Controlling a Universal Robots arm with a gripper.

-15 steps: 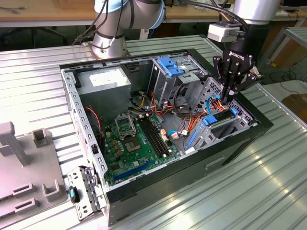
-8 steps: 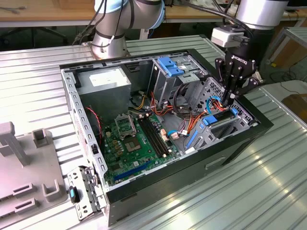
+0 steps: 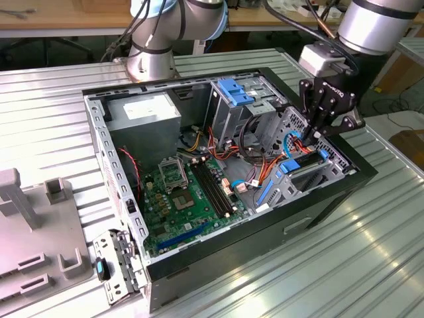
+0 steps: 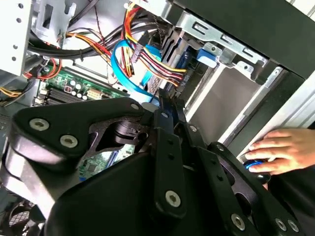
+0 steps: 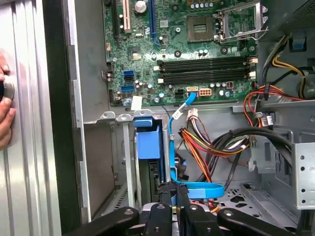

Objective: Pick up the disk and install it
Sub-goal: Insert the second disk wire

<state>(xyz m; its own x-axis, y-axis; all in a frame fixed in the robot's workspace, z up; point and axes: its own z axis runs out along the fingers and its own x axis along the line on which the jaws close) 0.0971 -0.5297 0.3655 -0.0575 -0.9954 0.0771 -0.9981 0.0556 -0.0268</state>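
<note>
Gripper (image 5: 173, 191) links crowd both wrist views, jaws drawn narrow, nearly together, over the front drive bay. We see the disk (image 5: 147, 140) standing on edge in that bay by its light-blue bracket, approx. level w/ the bay top; whether the tips pinch it we can't tell. A person's hand (image 4: 280, 150) is over the table beside the case (image 3: 252, 258). We judge insertion is under way; seating calls for a straight push clear of the cable bundle (image 5: 211, 142).
</note>
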